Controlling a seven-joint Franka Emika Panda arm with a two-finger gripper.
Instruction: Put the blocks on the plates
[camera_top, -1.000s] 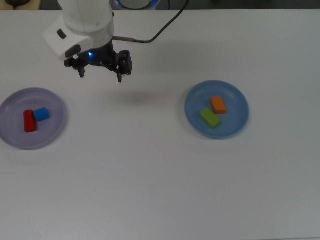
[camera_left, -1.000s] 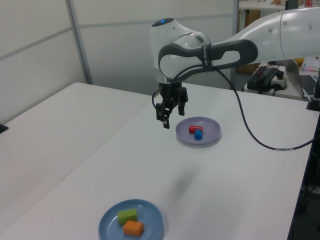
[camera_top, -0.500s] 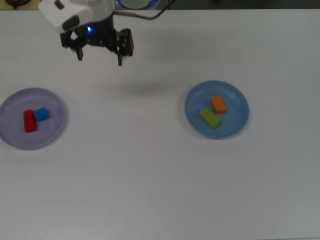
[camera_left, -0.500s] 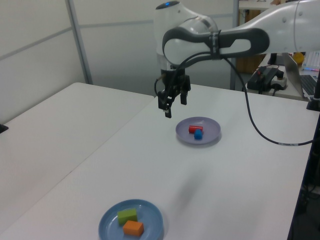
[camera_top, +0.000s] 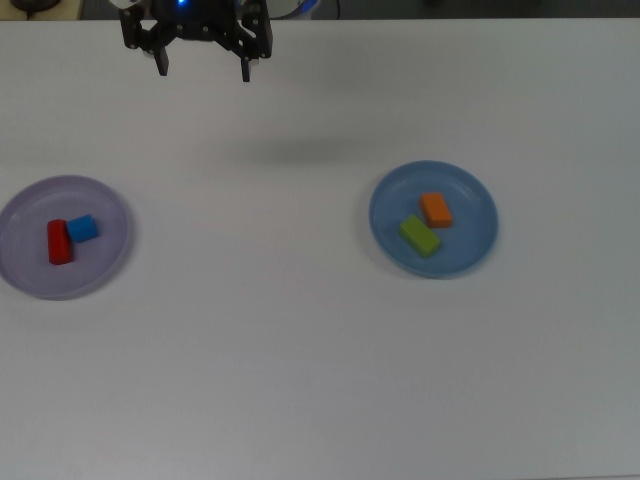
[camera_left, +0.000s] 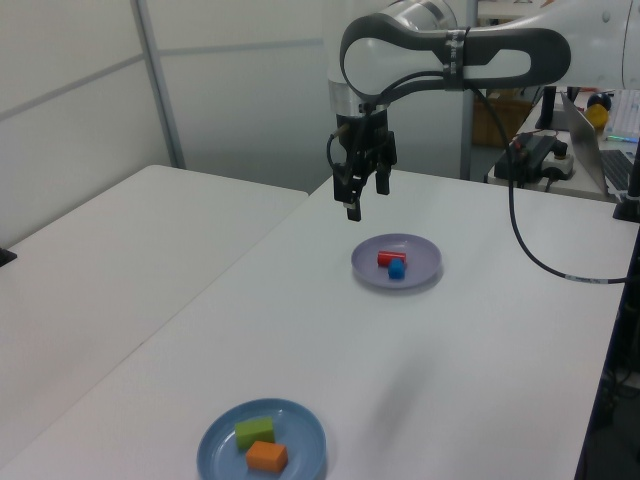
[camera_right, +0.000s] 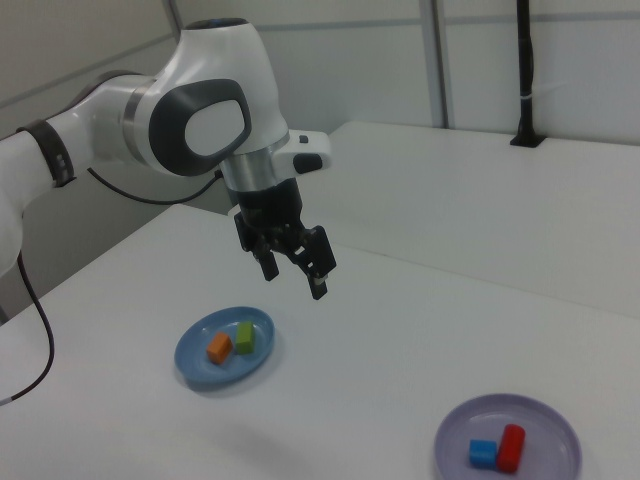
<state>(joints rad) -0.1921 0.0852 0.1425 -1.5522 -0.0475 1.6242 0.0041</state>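
All four small solid blocks are lying on the round plates: red and blue on lavender, orange and lime-green on blue; the black two-finger gripper is hovering apart and empty, best kept high and clear

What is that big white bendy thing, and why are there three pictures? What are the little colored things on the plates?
The white bendy thing is a robot arm. At its end is a black gripper, like a hand with two fingers. The fingers are spread open and hold nothing; it hangs in the air above the white table.

The three pictures show the same moment from three cameras. One looks straight down from above. The other two look from the sides, so you can see how high the arm is.

On the table are two plates. The blue plate holds an orange block and a green block, lying close together. The lavender plate holds a red block and a smaller blue block, right next to each other.

So all four blocks already sit on plates.
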